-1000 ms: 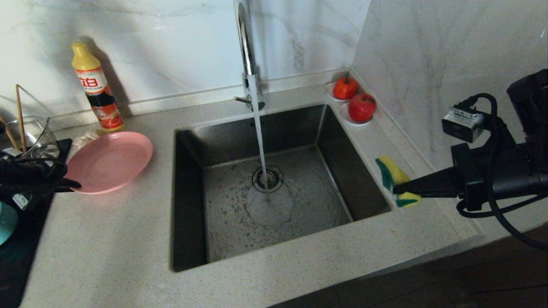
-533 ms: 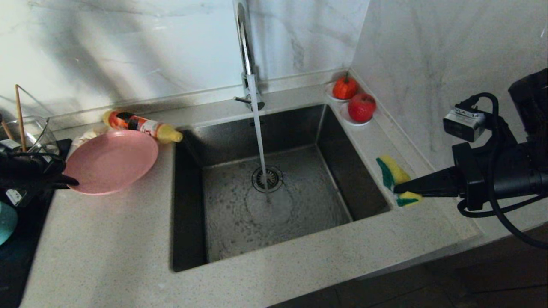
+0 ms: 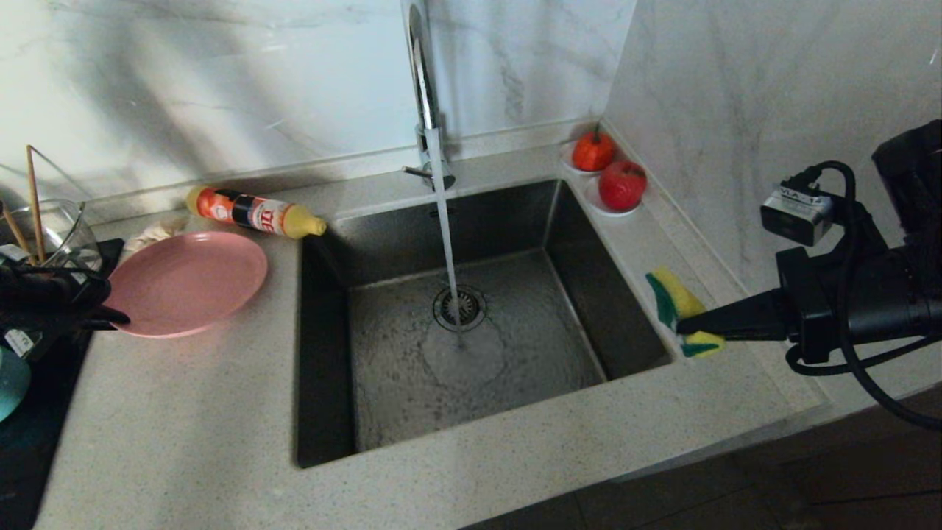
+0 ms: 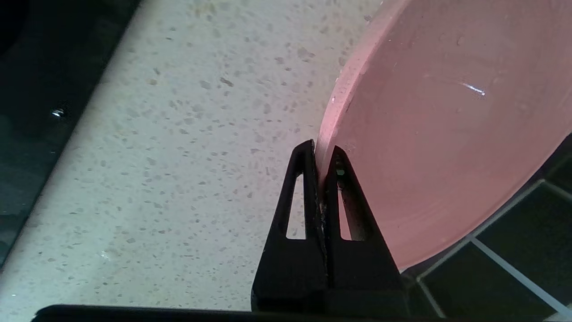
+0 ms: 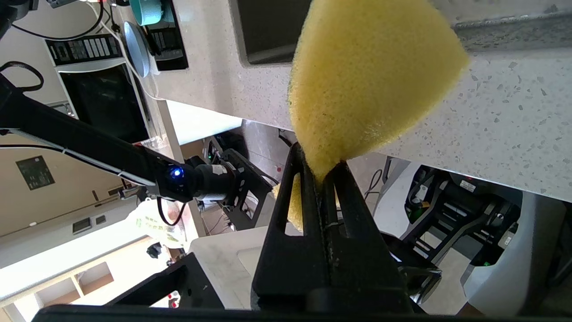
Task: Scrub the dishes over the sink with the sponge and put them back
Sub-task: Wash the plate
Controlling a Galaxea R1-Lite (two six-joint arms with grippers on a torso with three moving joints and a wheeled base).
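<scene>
Head view: the left gripper (image 3: 110,318) is clamped on the near-left rim of the pink plate (image 3: 188,281), which is tilted slightly above the counter (image 3: 184,427), extending away from the gripper toward the sink (image 3: 471,324). Just beyond the plate's far rim a detergent bottle (image 3: 254,211) lies on its side, cap pointing at the sink corner. The left wrist view shows both black fingers (image 4: 304,192) pressed together on the plate's (image 4: 447,125) edge. On the other side of the sink, the right gripper (image 3: 688,324) is pinched on the sponge (image 3: 677,305), which sticks up from its tip, yellow with green, over the counter ledge. The right wrist view shows the sponge (image 5: 371,80) squeezed between the closed fingers (image 5: 308,179). Water runs from the tap (image 3: 421,81) onto the drain strainer (image 3: 460,307). Past the sponge, two red fruits (image 3: 622,184) sit on white saucers. The teal bowl (image 3: 11,383) lies just below the left gripper at the edge.
</scene>
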